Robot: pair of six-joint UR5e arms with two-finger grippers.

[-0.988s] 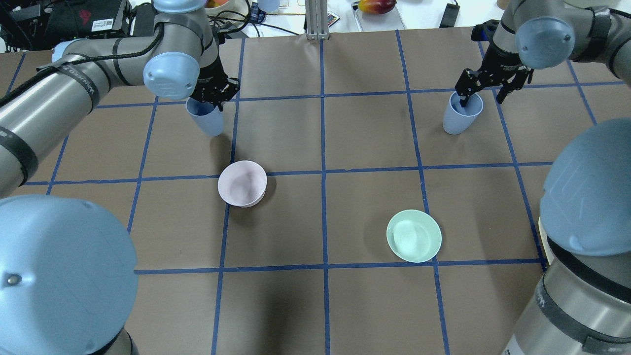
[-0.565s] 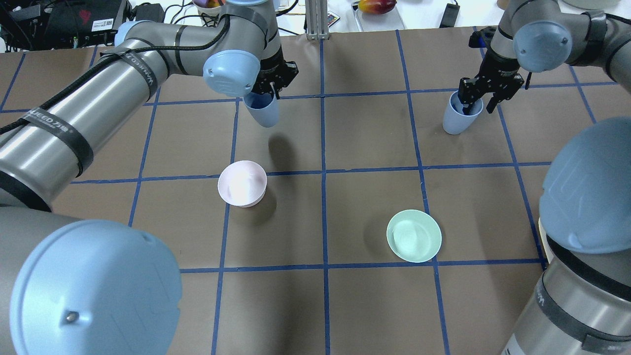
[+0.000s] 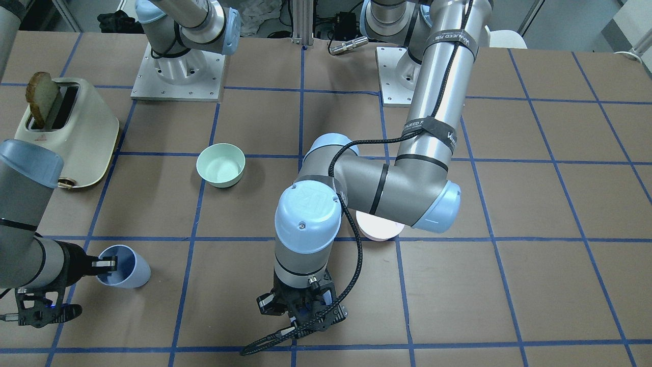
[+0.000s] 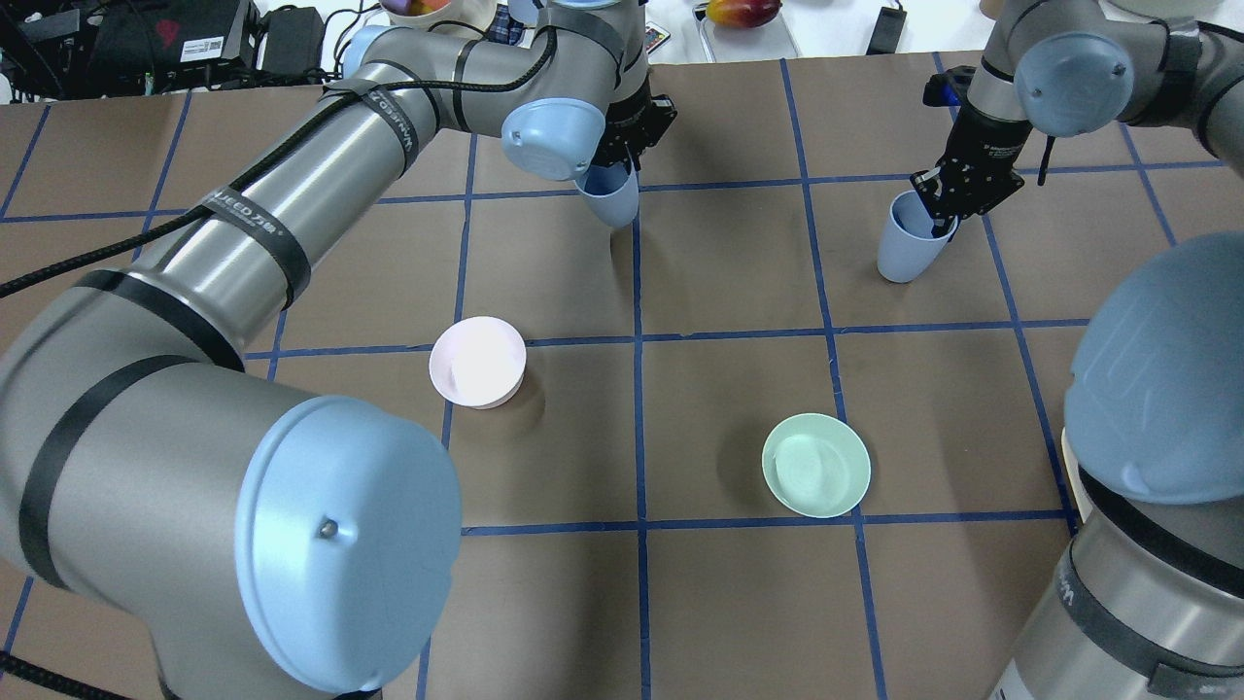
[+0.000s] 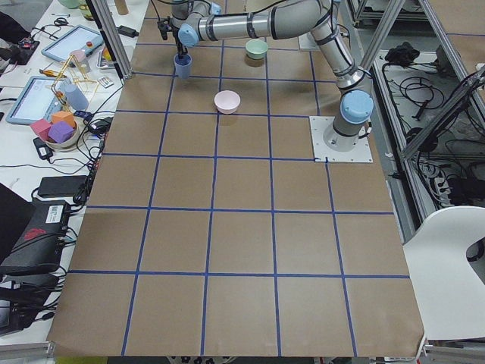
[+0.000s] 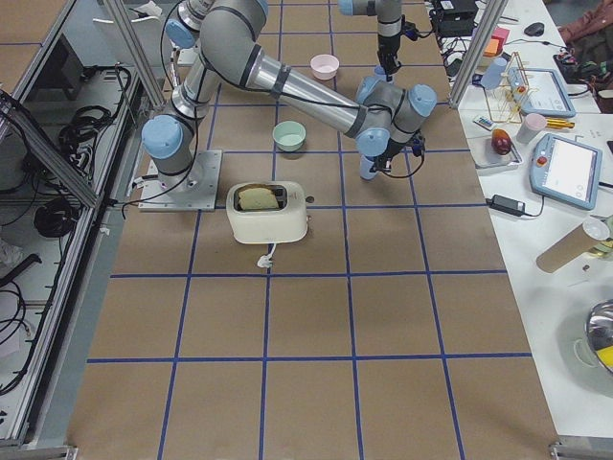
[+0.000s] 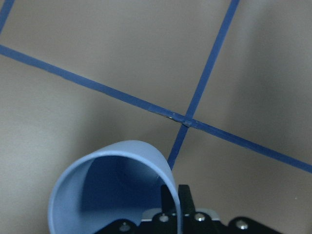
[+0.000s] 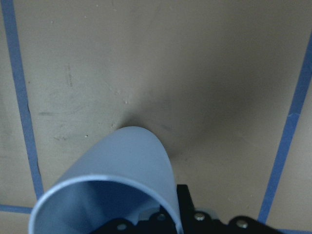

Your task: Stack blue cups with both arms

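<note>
My left gripper (image 4: 622, 160) is shut on the rim of one blue cup (image 4: 610, 199) and holds it above the table, over the middle blue line at the far side. The left wrist view shows the cup (image 7: 112, 190) with its wall pinched between the fingers (image 7: 184, 197). In the front-facing view the left gripper (image 3: 300, 311) hides this cup. My right gripper (image 4: 938, 219) is shut on the rim of the other blue cup (image 4: 906, 251), which is tilted at the far right. This cup also shows in the front-facing view (image 3: 127, 267) and the right wrist view (image 8: 117, 180).
A pale pink bowl (image 4: 476, 362) sits left of centre and a mint-green bowl (image 4: 816, 465) right of centre, both nearer the robot than the cups. A cream toaster (image 3: 66, 132) with a slice of bread stands on the robot's right side. Blue tape lines grid the brown table.
My left arm has carried its cup to the right, from the left column to the centre line. My right gripper has closed on its cup's rim and the cup now tilts.
</note>
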